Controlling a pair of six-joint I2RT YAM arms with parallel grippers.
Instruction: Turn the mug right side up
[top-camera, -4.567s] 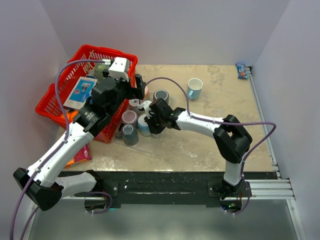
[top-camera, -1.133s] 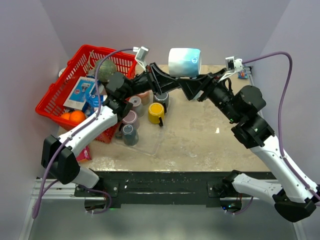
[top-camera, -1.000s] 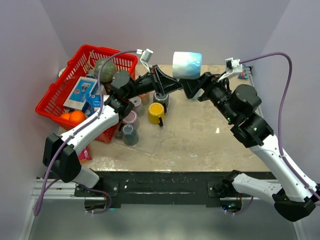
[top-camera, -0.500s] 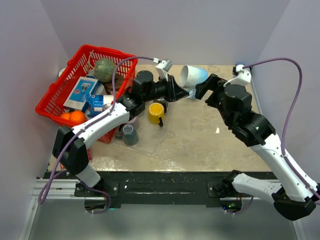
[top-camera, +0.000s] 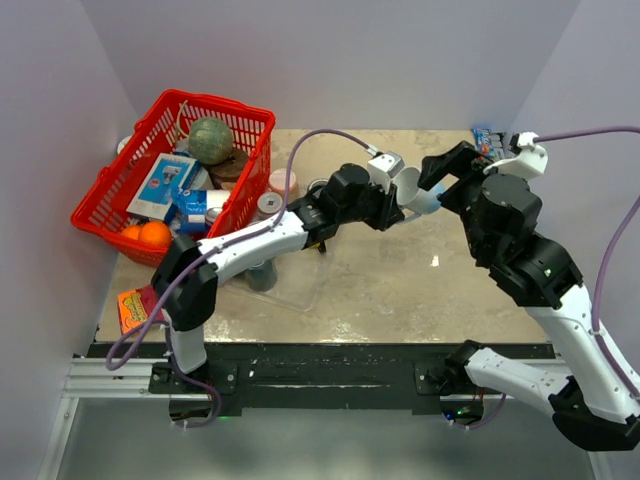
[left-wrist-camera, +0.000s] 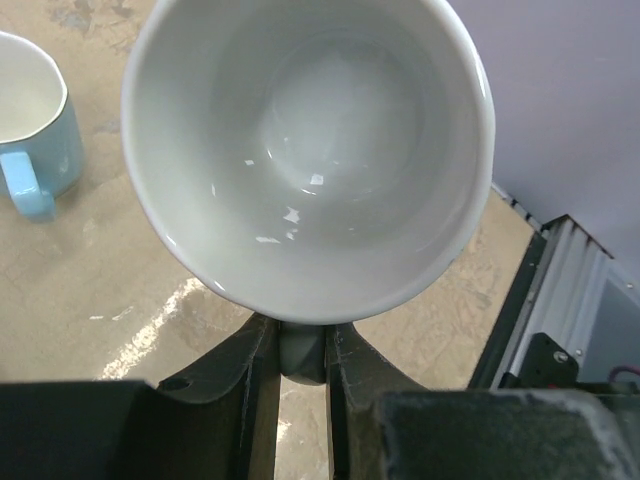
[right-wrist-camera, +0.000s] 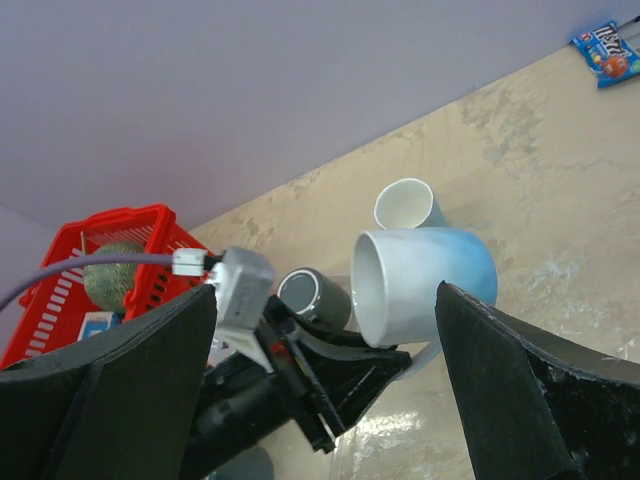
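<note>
Mug's up in the air, tipped sideways

Left gripper (left-wrist-camera: 300, 358) is pinching the mug (left-wrist-camera: 305, 150) by its handle, over the table (top-camera: 400, 290). Right gripper (right-wrist-camera: 327, 288) hangs near it, not touching, 2 fingers spread wide.

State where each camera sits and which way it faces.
Top external: overhead from behind, looking down at the table; left arm and right arm show.
Left wrist: looks along the left fingers into the held mug.
Right wrist: faces the back wall and table between the open right fingers.
Both wrist views share the mug.
</note>
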